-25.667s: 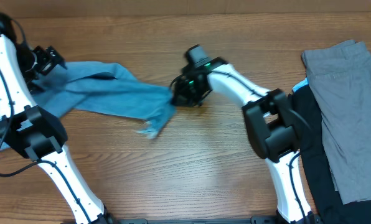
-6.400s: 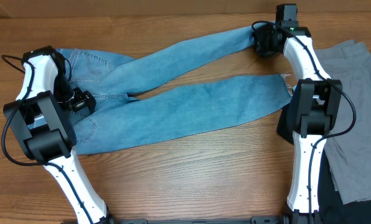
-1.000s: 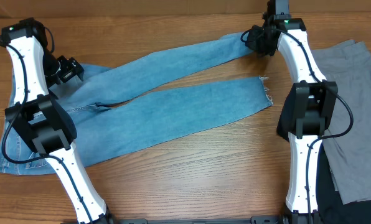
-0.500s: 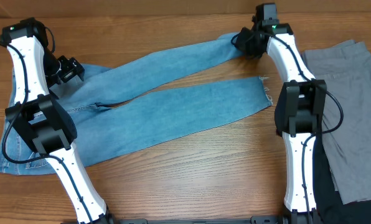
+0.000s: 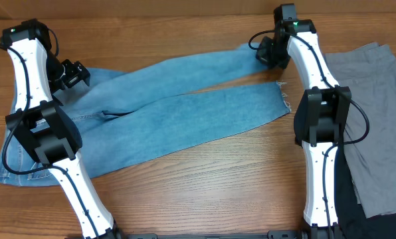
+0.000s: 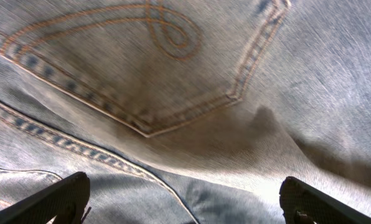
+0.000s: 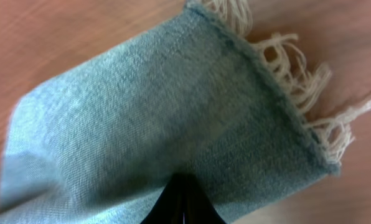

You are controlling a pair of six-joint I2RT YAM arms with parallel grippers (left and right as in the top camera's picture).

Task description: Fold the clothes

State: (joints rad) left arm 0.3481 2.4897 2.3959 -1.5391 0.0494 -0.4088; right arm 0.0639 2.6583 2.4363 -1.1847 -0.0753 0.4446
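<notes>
Two sets of jaws: one pair is pressing together, the other is standing wide apart.
Right jaws: they are clamping on the jeans (image 5: 185, 113), with the dark fingertips (image 7: 182, 200) meeting in a single point at the bottom of the right wrist view.
Cloth at the right jaws: denim is spreading out from the pinch, and the frayed hem (image 7: 297, 93) is trailing pale threads onto the bare wood beside it.
Left jaws: they are gaping, with one finger (image 6: 55, 199) showing low at the left of the wrist view and the other low at the right, and nothing is being gripped between them.
Under the left jaws: a back pocket (image 6: 142, 74) with curled orange stitching is lying flat, and a soft fold is rising just below its point.
Jeans on the desk (image 5: 218, 192): they are lying spread out, with the waist at the left by the left arm and both legs reaching right.
Far leg: its end is sitting at the right jaws near the desk's far edge.
Near leg (image 5: 251, 109): it is lying free, with its frayed end pointing at the right arm's elbow.
Other clothes: a grey garment (image 5: 371, 119) is lying at the right edge, and a black garment (image 5: 349, 207) is showing beside and below it.
</notes>
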